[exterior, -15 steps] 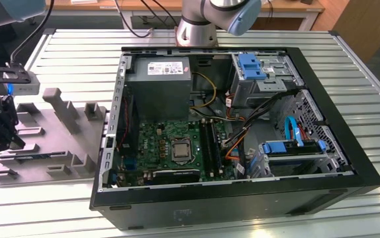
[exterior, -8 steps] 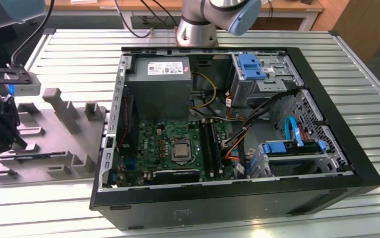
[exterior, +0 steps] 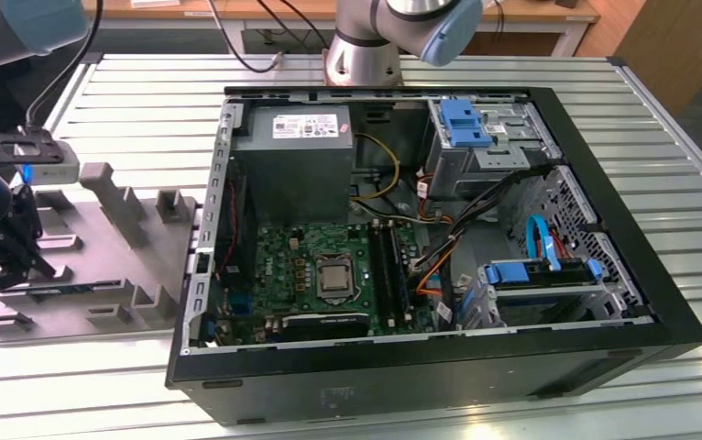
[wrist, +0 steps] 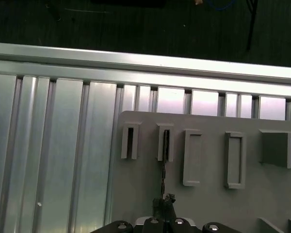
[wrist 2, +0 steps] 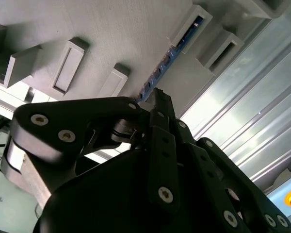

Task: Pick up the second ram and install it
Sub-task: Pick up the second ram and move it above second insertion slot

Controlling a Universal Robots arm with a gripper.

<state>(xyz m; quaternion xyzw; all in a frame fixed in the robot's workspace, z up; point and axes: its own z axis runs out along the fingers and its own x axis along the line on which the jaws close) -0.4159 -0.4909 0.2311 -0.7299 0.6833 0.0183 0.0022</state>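
Ram (exterior: 70, 291) stands edgewise in the holder (exterior: 106, 234) slot, lower left of the exterior view, my pincer (wrist: 165, 200) pinched narrow on its end. Light, stiff, fragile, I judge: grip the board edges, never the chips.

We can read no text, number or sign here but "DELL" on the green motherboard. A white label (exterior: 308, 126) sits on the power supply (exterior: 288, 174) in the exterior view, but its print is too small for us to make out. The ram (exterior: 72, 289) in the holder (exterior: 106, 238) shows us no legible print either; in the second wrist view we see it (wrist 2: 166, 59) edge-on.
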